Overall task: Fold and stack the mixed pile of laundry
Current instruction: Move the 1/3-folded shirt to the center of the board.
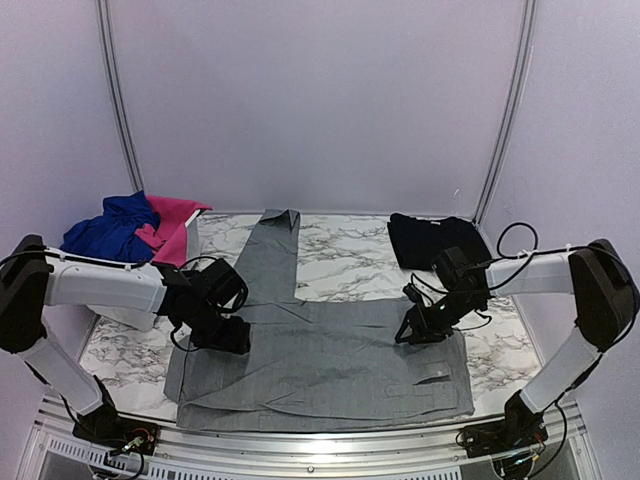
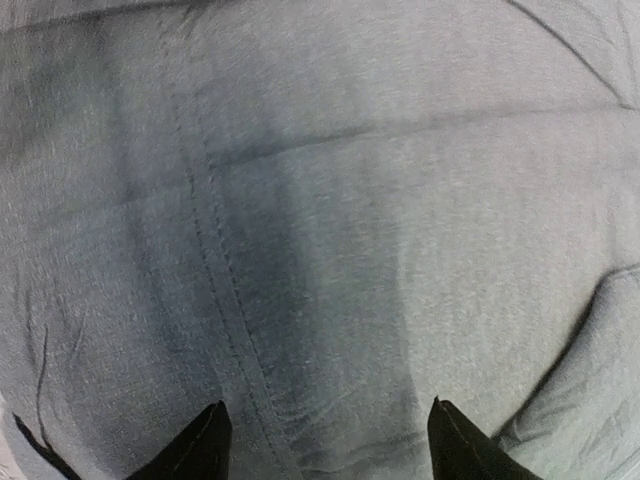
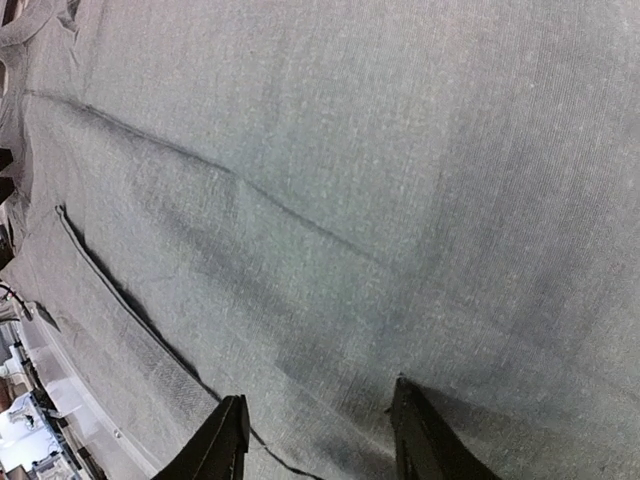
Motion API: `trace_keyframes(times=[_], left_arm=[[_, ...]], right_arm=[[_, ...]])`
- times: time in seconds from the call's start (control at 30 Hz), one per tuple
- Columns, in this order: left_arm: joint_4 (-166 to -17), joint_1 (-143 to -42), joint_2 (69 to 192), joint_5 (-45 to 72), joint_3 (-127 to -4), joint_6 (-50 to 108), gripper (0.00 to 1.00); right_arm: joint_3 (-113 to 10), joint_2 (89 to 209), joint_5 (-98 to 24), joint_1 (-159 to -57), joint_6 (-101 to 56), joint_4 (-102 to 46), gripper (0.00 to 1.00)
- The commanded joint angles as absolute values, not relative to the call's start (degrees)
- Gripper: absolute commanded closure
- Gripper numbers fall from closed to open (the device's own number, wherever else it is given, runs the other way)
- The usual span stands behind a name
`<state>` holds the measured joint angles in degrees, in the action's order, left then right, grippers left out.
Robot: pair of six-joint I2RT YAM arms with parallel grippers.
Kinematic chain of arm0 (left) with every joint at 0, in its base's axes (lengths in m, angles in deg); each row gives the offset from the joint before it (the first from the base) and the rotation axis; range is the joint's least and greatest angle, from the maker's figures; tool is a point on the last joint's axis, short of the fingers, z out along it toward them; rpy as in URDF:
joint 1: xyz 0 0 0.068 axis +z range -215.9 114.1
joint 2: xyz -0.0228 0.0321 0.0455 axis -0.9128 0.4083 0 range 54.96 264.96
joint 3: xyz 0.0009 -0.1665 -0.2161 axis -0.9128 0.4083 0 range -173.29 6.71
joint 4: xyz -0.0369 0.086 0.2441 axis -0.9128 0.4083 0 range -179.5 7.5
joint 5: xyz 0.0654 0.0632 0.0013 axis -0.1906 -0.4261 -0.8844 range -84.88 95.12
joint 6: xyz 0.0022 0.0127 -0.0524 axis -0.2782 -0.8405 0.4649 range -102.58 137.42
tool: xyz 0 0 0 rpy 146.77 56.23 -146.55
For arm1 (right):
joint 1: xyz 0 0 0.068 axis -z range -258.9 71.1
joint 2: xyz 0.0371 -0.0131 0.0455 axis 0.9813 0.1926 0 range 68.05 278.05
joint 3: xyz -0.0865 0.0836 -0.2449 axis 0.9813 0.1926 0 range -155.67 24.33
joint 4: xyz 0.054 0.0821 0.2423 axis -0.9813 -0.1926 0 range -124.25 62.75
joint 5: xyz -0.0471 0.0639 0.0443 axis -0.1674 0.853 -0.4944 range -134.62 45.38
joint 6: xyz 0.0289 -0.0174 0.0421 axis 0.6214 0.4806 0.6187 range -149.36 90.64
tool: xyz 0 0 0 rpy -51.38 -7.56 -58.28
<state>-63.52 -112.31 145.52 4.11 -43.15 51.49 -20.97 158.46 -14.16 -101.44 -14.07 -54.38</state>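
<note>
Low, both arms over grey shirt

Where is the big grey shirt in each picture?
Top external: the grey shirt lies spread over the near middle of the table.
Left wrist: the grey shirt fills nearly the whole picture.
Right wrist: the grey shirt fills most of it.
Shared landmark: the black fingertips low in each wrist view belong to the left gripper and right gripper, seen over the shirt's two sides from above.
</note>
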Motion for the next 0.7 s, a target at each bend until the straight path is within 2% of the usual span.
trace_keyframes(times=[0.0, 0.1, 0.27, 0.53, 0.67], left_arm=[[-60.95, -110.53, 142.56, 3.57, -50.58, 46.36, 0.25], [-60.28, -106.96, 145.36, 2.61, -57.56, 44.27, 0.21], [-59.19, -99.38, 155.72, 1.25, -70.51, 41.59, 0.21], [-56.95, -93.06, 174.78, 0.15, -90.89, 37.59, 0.23], [-55.42, -92.52, 176.82, 0.82, -91.85, 36.13, 0.23]], right_arm=[[-26.44, 156.22, -14.85, -100.12, -14.94, -58.38, 0.52], [-31.66, 156.15, -14.65, -97.16, -17.13, -59.86, 0.51], [-37.52, 158.99, -14.81, -92.07, -19.59, -61.81, 0.50], [-45.21, 166.11, -20.28, -90.88, -19.82, -60.58, 0.50], [-50.66, 171.98, -24.46, -90.82, -22.73, -63.25, 0.50]])
